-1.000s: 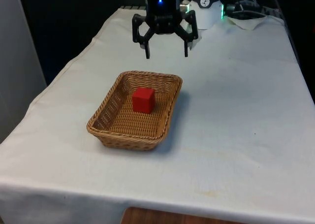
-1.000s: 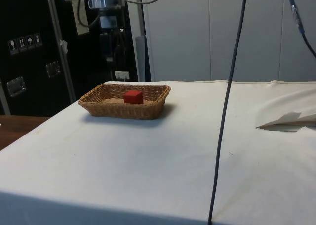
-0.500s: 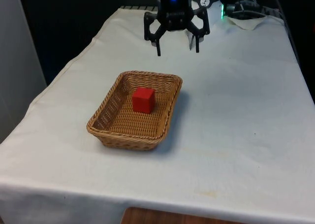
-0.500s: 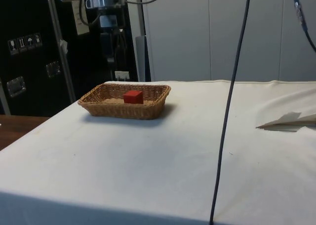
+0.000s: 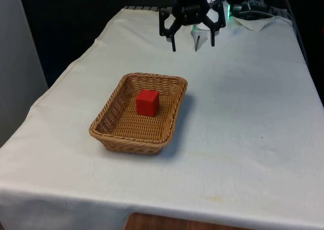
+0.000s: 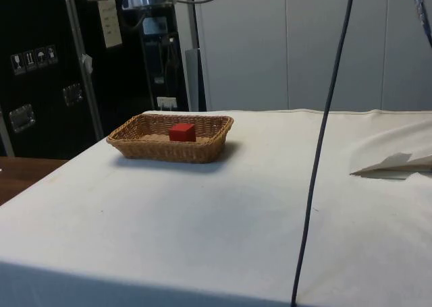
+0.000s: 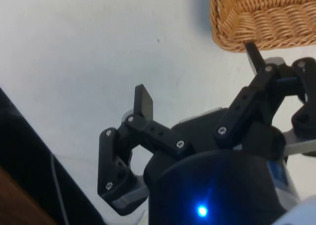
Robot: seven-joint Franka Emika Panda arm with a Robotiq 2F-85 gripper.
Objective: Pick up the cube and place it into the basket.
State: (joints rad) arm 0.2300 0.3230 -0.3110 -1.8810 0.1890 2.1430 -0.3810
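Note:
A red cube (image 5: 147, 102) lies inside the woven wicker basket (image 5: 114, 107), near its far end; the side view has the cube (image 6: 182, 132) in the basket (image 6: 142, 145) too. My gripper (image 5: 193, 45) hangs open and empty high above the cloth, beside the basket, towards the front view's right. In the wrist view the fingers (image 7: 143, 101) stand wide apart with nothing between them, and a corner of the basket (image 7: 261, 17) lies past the fingertips.
White cloth (image 5: 253, 119) covers the table. A crumpled cloth (image 5: 255, 23) lies at the far end near the robot's base. A black cable (image 6: 317, 158) hangs down across the side view, and a folded bit of cloth (image 6: 395, 164) lies at that view's right.
The gripper has risen and drawn back from above the basket towards the far end and the front view's right, staying open. The cube has not moved.

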